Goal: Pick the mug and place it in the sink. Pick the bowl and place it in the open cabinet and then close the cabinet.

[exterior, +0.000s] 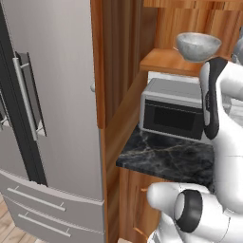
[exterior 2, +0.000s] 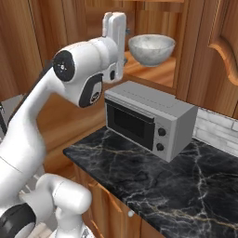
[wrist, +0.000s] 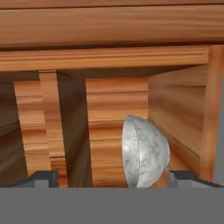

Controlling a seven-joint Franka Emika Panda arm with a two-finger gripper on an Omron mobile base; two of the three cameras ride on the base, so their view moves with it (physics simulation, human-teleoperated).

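Observation:
The grey-white bowl (exterior: pixel 198 46) (exterior 2: pixel 151 49) sits upright on the floor of the open upper cabinet (exterior: pixel 166 61) (exterior 2: pixel 153 74), above the microwave. In the hand view, which is rolled sideways, the bowl (wrist: pixel 144 151) lies just ahead, between the two finger tips and nearer the right one. My gripper (wrist: pixel 113 179) is open and holds nothing. In the right base view the white hand (exterior 2: pixel 115 28) stands just left of the bowl. The cabinet's door (exterior 2: pixel 223 51) with its round knob stands open at the left. The mug and the sink are out of view.
A grey microwave (exterior: pixel 173 109) (exterior 2: pixel 148 118) stands on the black marble counter (exterior: pixel 166 159) (exterior 2: pixel 186 186) under the cabinet. A steel fridge (exterior: pixel 52 118) is at the left, beside a wooden side panel (exterior: pixel 98 66). Lower wooden cabinets sit beneath the counter.

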